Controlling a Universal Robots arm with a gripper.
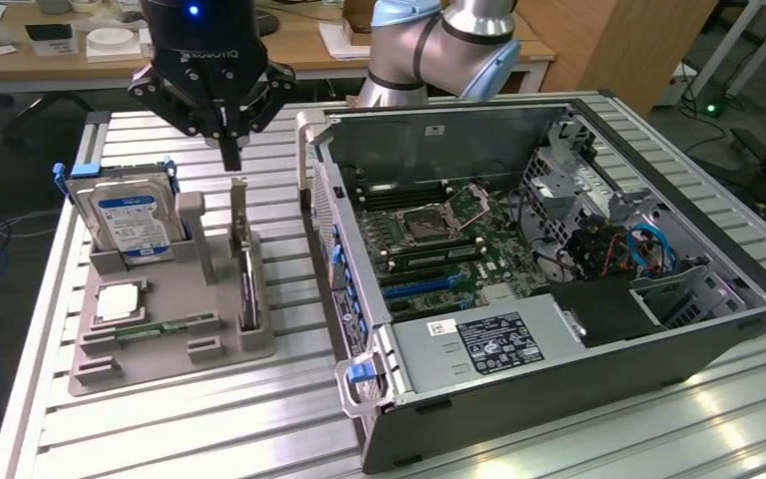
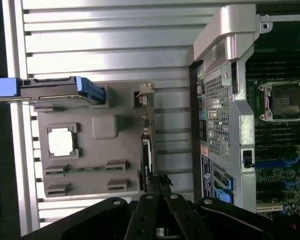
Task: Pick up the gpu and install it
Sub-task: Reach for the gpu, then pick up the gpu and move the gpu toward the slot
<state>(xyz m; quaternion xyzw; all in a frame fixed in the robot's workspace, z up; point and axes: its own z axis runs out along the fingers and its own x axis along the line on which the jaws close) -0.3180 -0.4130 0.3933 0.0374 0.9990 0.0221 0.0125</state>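
One gripper [image 1: 231, 152], fingers pressed together on nothing, hangs over the grey tray [image 1: 157, 364]. Below its tips the gpu [image 1: 247, 284] stands on edge in a tray slot, seemingly bracket end up, its face hidden. Hard drive [image 1: 124, 215] stands nearby. Open computer case [image 1: 437, 130] sits at the exterior view's right.

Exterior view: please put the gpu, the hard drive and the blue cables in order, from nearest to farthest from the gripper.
1. gpu: upright in the grey holder, just under the shut gripper.
2. hard drive: standing in the same holder, toward the exterior view's left.
3. blue cables: inside the open computer case, far toward the exterior view's right.
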